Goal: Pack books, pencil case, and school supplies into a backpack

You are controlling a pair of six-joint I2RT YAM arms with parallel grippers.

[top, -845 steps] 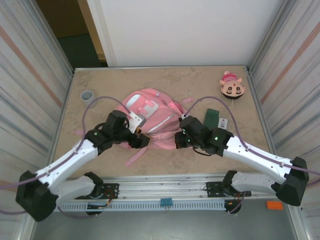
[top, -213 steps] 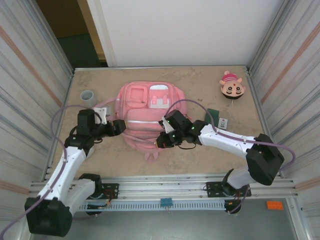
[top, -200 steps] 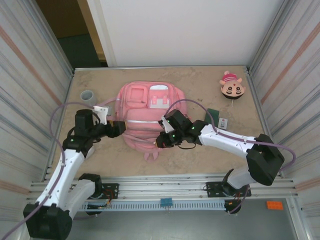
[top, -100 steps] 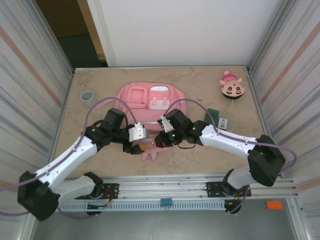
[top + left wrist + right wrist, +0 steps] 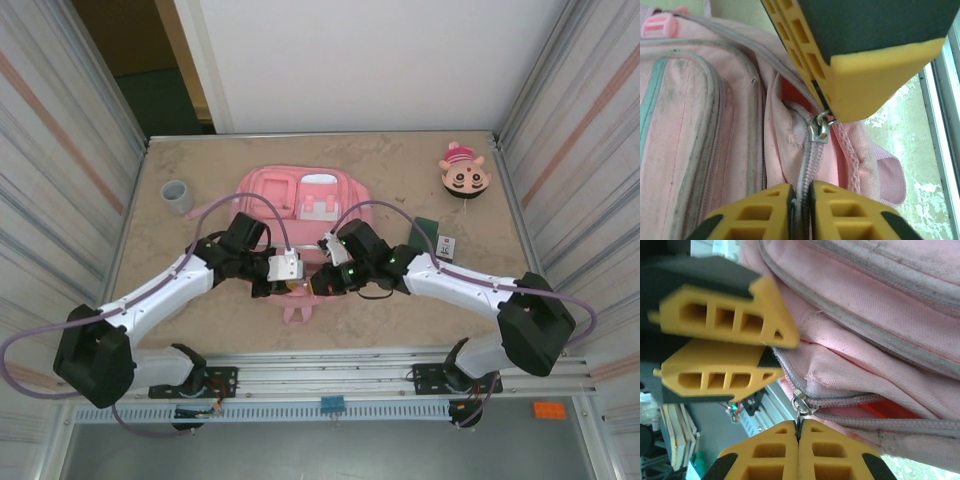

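On table (image 5: pixel 420 165), backpack (image 5: pixel 300 195), top end nearward

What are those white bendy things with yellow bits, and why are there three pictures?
Those are two robot arms with yellow pinching fingers, called grippers. The wide picture looks down from a camera above. The two close-up pictures come from a small camera on each arm's wrist. On the table lie a pink backpack, a grey cup, a cartoon-face toy and a dark green notebook. The left gripper pinches the backpack's cloth along the zipper. The right gripper pinches the little metal zipper pull.
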